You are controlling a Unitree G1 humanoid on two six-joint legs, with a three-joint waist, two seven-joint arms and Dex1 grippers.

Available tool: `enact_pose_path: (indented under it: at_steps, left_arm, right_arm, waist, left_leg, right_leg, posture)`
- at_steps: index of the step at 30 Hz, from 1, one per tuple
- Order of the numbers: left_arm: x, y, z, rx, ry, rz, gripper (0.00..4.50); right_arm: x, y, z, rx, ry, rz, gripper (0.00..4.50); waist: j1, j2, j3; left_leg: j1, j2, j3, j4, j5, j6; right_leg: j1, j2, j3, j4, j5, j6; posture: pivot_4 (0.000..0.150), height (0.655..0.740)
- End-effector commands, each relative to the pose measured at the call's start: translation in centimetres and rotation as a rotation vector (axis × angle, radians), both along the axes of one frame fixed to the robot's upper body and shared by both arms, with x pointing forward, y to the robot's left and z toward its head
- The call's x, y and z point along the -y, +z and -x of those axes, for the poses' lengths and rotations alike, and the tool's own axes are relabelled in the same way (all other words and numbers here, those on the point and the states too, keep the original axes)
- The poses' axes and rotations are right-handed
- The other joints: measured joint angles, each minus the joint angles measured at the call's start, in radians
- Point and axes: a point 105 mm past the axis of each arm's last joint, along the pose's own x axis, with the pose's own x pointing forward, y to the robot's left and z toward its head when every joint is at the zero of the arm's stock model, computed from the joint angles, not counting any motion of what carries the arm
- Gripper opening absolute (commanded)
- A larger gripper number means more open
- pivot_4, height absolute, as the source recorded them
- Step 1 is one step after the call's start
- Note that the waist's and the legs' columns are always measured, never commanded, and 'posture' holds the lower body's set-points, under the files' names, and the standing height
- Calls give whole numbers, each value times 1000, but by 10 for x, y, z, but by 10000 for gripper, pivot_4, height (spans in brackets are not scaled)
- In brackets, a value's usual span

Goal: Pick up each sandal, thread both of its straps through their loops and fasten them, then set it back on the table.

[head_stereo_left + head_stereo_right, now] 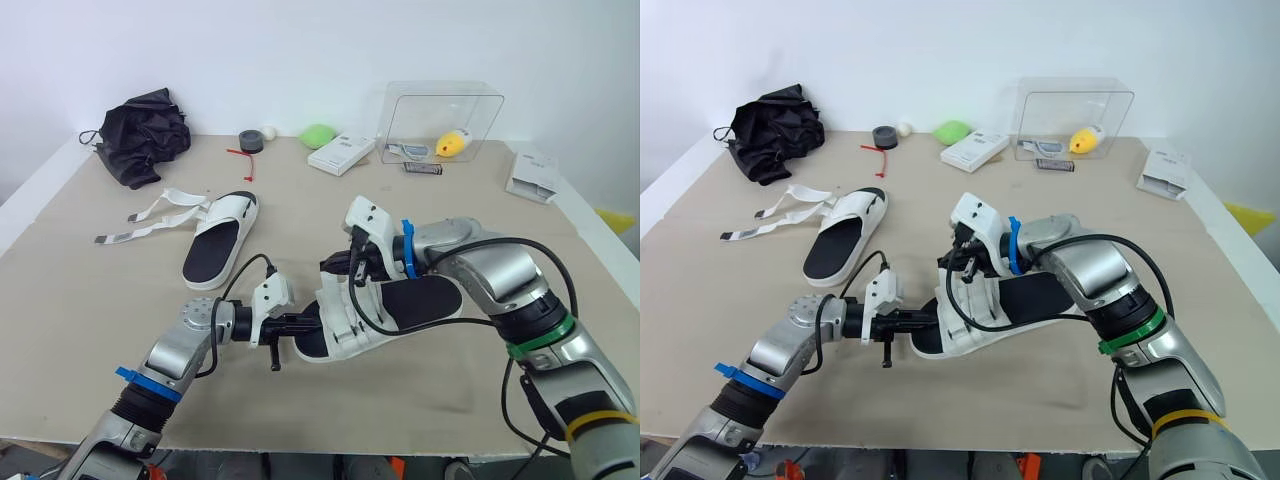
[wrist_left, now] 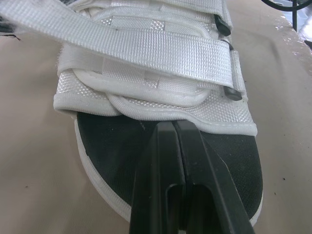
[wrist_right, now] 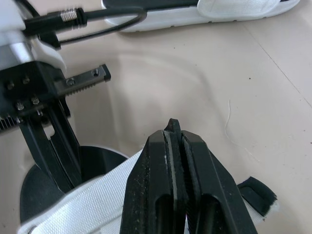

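A white sandal with a black footbed [image 1: 420, 300] lies at mid-table. My left gripper [image 1: 308, 323] is shut, its fingertips [image 2: 171, 127] resting on the toe of the footbed just under the front strap [image 2: 146, 53]. My right gripper [image 1: 962, 262] hovers over the strap end of this sandal; it is shut on a white strap [image 3: 92, 197], which it holds up off the sandal. The strap's black tip [image 3: 256, 194] pokes out beside the fingers. A second sandal [image 1: 215, 245] lies farther left with two loose straps [image 1: 150, 215] spread on the table.
Along the back edge are a black folded umbrella [image 1: 145, 135], a tape roll [image 1: 250, 141], a green object [image 1: 318, 135], a white box [image 1: 341, 154] and a clear box [image 1: 440, 115] holding a yellow item [image 1: 453, 143]. A white packet [image 1: 533, 175] lies at the right.
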Motion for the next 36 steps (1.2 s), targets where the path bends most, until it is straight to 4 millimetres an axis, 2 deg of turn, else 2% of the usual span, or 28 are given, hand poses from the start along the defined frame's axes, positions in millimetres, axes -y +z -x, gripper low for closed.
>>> enact_pose_path:
  at_steps: [1,5,7,9,10,12,14,16,19,21,23,25,28,31,36]
  left_arm:
    - [-13,-52,15,-171,30,-149,0]
    - [-13,-52,16,-173,31,-148,0]
    - [-13,-52,16,-173,35,-146,0]
    - [-13,-52,15,-173,39,-144,0]
    - [-13,-52,15,-172,40,-144,0]
    - [-14,-51,15,-171,42,-144,0]
    - [-14,-51,15,-170,43,-144,0]
    - [-14,-51,15,-169,41,-144,0]
    - [-12,-46,14,-155,32,-125,0]
    - [-6,-36,12,-130,15,-79,0]
    - [-1,-23,12,-105,-1,-26,0]
    - [3,-10,10,-79,-14,24,0]
    - [7,18,7,-35,-29,118,0]
    - [10,53,8,16,-67,216,0]
    - [6,84,16,72,-111,264,0]
  right_arm:
    - [6,-27,3,3,2,105,702]
    - [13,-52,-3,-14,-47,158,702]
    - [22,-70,-13,-18,-108,194,702]
    - [28,-77,-19,-6,-130,213,8021]
    - [30,-77,-20,-4,-126,216,9877]
    - [32,-77,-17,-24,-103,216,19697]
    - [32,-71,-14,-61,-102,180,29047]
    - [28,-56,-10,-109,-87,97,37283]
    - [28,-21,-14,-131,-114,-50,37283]
    - [33,15,-15,-164,-127,-207,37283]
    - [39,47,-5,-220,-93,-362,37283]
    - [48,64,13,-268,-24,-441,37283]
    - [66,71,45,-300,71,-468,37283]
    - [87,63,74,-312,106,-434,37283]
    - [106,45,95,-309,67,-354,37283]
  waist:
    - [0,-1,-1]
    - [-1,1,-2]
    - [-2,-2,-5]
    - [-2,-4,-6]
    - [-3,-4,-6]
    - [-3,-4,-8]
    - [-2,-5,-10]
    - [-1,-5,-10]
    - [1,-3,-10]
    - [3,-1,-7]
    - [4,3,-3]
    - [7,5,-1]
    - [14,4,1]
    - [23,2,6]
    - [21,8,14]
  left_leg:
    - [0,0,0,0,0,0]
    - [0,0,0,0,0,0]
    - [2,0,0,-1,0,0]
    - [8,1,0,-1,0,0]
    - [10,1,0,-1,0,0]
    - [13,1,0,-1,0,0]
    - [13,1,0,-1,0,0]
    - [13,1,0,-2,-1,-2]
    - [8,1,-1,-3,-2,-3]
    - [5,0,-3,-3,-3,-3]
    - [1,-1,-5,-3,-3,-3]
    - [-6,-2,-6,-2,-3,-3]
    - [-12,-4,-9,-3,-3,-2]
    - [-17,-6,-13,-2,-5,0]
    - [-28,-8,-13,2,-4,0]
  right_leg:
    - [0,0,0,0,0,0]
    - [1,0,1,0,-1,0]
    - [2,1,1,0,-1,0]
    - [7,1,0,0,-1,-1]
    - [9,1,0,0,-4,-5]
    - [9,1,0,0,-4,-6]
    - [8,0,-1,0,-5,-7]
    - [9,-1,-1,0,-6,-7]
    - [9,-2,-2,0,-5,-3]
    - [7,-4,-2,0,-5,-3]
    - [3,-7,-3,0,-5,-2]
    - [-2,-6,-4,0,-4,-1]
    - [-7,-5,-6,-1,-5,-1]
    - [-9,-3,-7,-1,-8,2]
    - [-19,-2,-6,1,-7,4]
  posture:
    - [1500,7400]
    - [1500,7400]
    - [1500,7400]
    - [1500,7400]
    - [1500,7400]
    - [1500,7400]
    - [1500,7400]
    - [1500,7400]
    - [1500,7400]
    - [1500,7400]
    - [1500,7400]
    - [1500,7400]
    - [1500,7400]
    - [1500,7400]
    - [1500,7400]
